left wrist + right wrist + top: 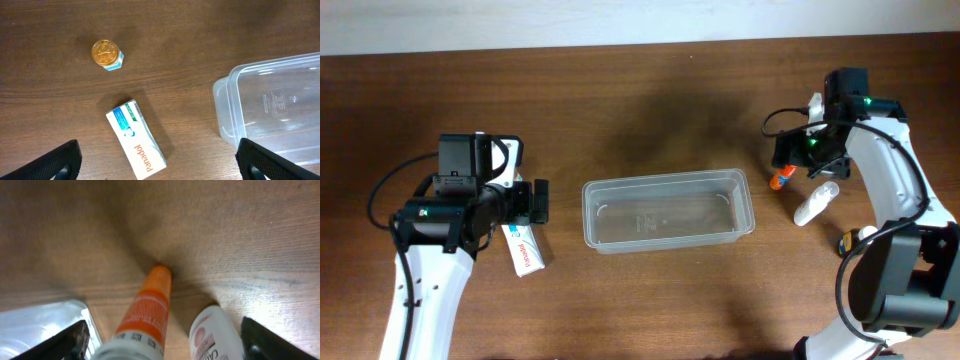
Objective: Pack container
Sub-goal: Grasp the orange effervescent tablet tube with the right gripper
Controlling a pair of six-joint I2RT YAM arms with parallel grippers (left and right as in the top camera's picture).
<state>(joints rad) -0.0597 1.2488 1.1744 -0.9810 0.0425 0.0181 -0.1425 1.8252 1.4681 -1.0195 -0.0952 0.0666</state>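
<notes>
The clear plastic container (pixel 592 215) stands empty at the table's middle. My left gripper (pixel 540 202) is open just left of it, above a white and teal Panadol box (pixel 525 250). In the left wrist view the box (pixel 136 146) lies between the open fingers (pixel 160 170), with the container's corner (pixel 222 92) at the right. My right gripper (pixel 798 160) is open at the far right over an orange-capped tube (pixel 780 181) and a white bottle (pixel 817 205). In the right wrist view both the tube (pixel 147 310) and the bottle (pixel 212 335) sit between the fingers (pixel 167 345), which do not grip them.
A small gold-lidded jar (pixel 106 54) stands beyond the box in the left wrist view. A small round item (pixel 847 240) lies by the right arm's base. The container's corner (pixel 45 322) shows at the lower left of the right wrist view.
</notes>
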